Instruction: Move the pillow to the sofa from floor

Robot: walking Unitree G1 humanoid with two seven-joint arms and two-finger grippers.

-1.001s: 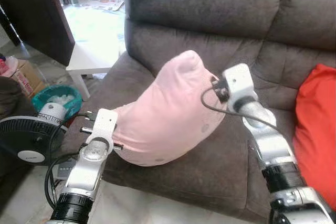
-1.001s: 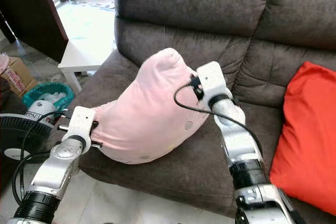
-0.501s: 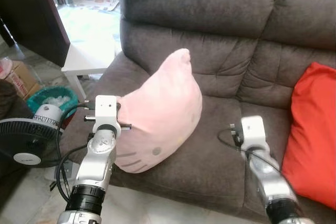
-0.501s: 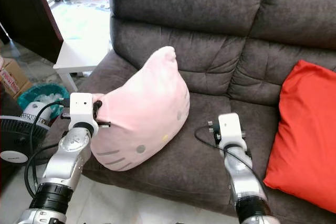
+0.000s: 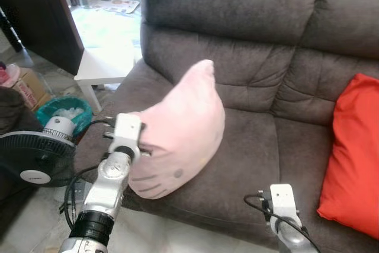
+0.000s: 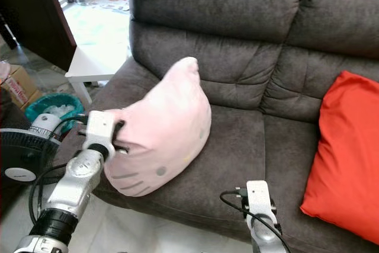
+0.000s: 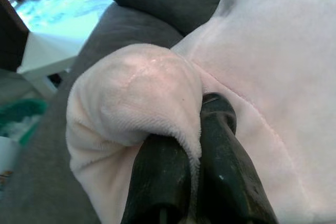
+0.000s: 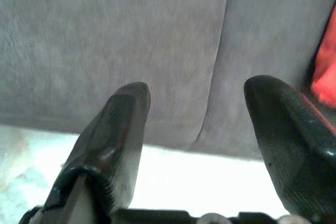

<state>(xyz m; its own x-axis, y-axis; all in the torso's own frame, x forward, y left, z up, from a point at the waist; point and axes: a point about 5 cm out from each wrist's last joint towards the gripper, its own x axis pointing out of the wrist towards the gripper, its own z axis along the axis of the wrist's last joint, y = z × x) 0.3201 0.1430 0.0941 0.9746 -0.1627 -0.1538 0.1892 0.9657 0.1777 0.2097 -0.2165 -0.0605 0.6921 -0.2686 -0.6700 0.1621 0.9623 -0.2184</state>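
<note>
The pink pillow (image 5: pixel 180 125) with a cat face stands tilted on the left seat of the dark grey sofa (image 5: pixel 254 140), its lower edge near the seat's front. My left gripper (image 7: pixel 197 121) is shut on a bunched corner of the pillow's left side, and its wrist (image 5: pixel 126 137) presses against that side. My right gripper (image 8: pixel 197 114) is open with nothing between its fingers, facing the sofa's front edge and the seam between the seat cushions. Its wrist (image 5: pixel 280 201) hangs low in front of the sofa, well apart from the pillow.
A red cushion (image 5: pixel 354 155) leans at the sofa's right end. Left of the sofa stand a black floor fan (image 5: pixel 32 159), a teal basket (image 5: pixel 64 109), a cardboard box (image 5: pixel 26 87) and a white low table (image 5: pixel 105 57). The space between the pillow and the red cushion is bare.
My right gripper has let go of the pillow and dropped down to the sofa's front edge. The pillow has settled onto the left seat, still held at its corner by my left gripper.
</note>
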